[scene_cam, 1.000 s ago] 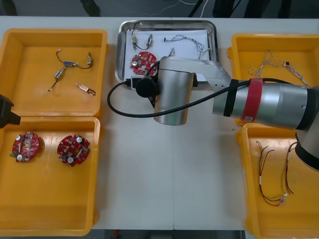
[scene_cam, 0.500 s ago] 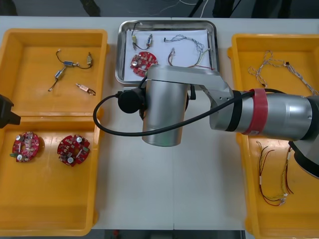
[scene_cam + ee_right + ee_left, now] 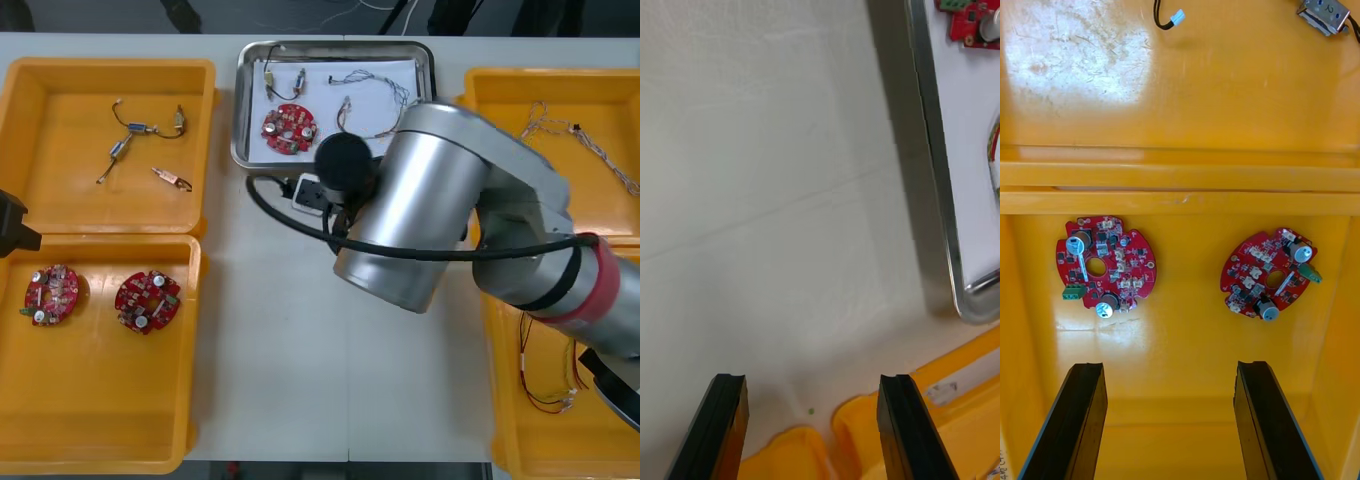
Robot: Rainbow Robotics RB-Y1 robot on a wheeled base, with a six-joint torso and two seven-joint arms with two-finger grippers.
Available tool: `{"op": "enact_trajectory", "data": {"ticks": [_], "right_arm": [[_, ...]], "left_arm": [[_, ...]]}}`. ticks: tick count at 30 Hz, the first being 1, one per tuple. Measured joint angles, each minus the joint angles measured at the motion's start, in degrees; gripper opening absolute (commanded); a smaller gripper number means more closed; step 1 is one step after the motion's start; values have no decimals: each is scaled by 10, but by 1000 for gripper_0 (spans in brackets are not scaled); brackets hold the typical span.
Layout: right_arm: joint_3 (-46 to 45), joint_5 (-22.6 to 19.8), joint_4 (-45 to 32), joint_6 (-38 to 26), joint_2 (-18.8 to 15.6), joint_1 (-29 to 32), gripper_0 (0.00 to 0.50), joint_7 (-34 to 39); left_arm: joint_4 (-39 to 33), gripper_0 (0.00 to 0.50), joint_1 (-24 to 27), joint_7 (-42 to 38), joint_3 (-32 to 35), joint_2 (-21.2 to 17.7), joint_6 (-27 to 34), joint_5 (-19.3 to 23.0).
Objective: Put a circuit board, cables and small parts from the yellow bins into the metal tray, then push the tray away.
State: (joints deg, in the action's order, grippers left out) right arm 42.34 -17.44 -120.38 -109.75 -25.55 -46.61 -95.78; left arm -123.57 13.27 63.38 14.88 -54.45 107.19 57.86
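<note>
The right gripper (image 3: 812,384) is held open and empty beside the far metal tray (image 3: 240,110), in which a circuit board (image 3: 288,125) and cables (image 3: 385,95) are laid. The left gripper (image 3: 1169,371) is parked open over the near-left bin (image 3: 100,400).

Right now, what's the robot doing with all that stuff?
The tray already holds a board, cables and small parts. The right gripper hangs open and empty over the table beside the tray. The left gripper hovers open above two boards in a yellow bin. Nothing is being held.
</note>
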Motion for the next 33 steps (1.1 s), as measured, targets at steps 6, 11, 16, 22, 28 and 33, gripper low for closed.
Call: {"op": "enact_trajectory", "data": {"ticks": [6,11,16,22,28,33], "right_arm": [[-99,0,-76,0,-2,69,500,0],[-183,-25,-113,-1,-6,117,500,0],[-301,-100,-128,-1,-20,169,500,13],[-423,-167,-131,-1,-55,224,500,27],[-509,-202,-132,-1,-94,272,500,37],[-568,-204,-133,-1,-105,309,500,39]], "left_arm": [[0,500,0,0,0,0,0,0],[0,500,0,0,0,0,0,0],[0,500,1,0,0,0,0,0],[0,500,2,0,0,0,0,0],[0,500,2,0,0,0,0,0],[-1,500,2,0,0,0,0,0]]}}
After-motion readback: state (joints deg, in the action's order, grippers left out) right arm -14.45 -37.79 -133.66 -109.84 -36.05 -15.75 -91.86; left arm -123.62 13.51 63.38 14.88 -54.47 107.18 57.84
